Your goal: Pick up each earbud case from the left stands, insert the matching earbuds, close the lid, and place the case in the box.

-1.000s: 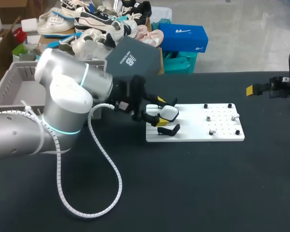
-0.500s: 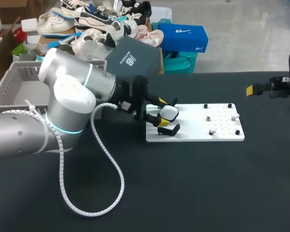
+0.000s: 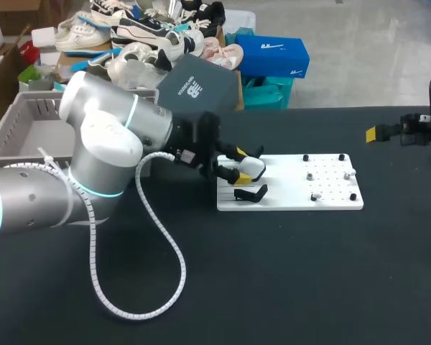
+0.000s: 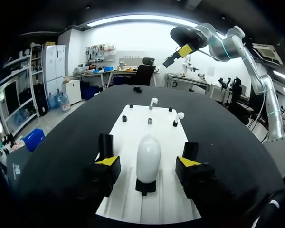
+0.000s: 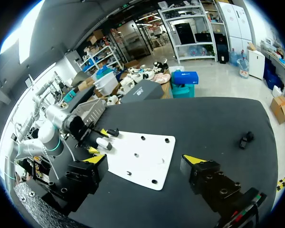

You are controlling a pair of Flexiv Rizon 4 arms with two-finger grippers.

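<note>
Left gripper [image 4: 148,162] open, fingers straddling the white earbud case [image 3: 253,168] — seated on its stand [image 4: 146,186] (9 o'clock end of the board [image 4: 128,137]). Recommendation: centre, close squarely on both flanks — lift straight.

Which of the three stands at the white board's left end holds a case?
The middle stand holds the white case; the other two are empty.

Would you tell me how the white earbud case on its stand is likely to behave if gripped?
The earbud case looks glossy and rounded, so it may slip between the left hand's fingers. It stands upright on a black stand, so a sideways nudge could tip it. Its small, hard-looking shell suggests it is rigid and light.
</note>
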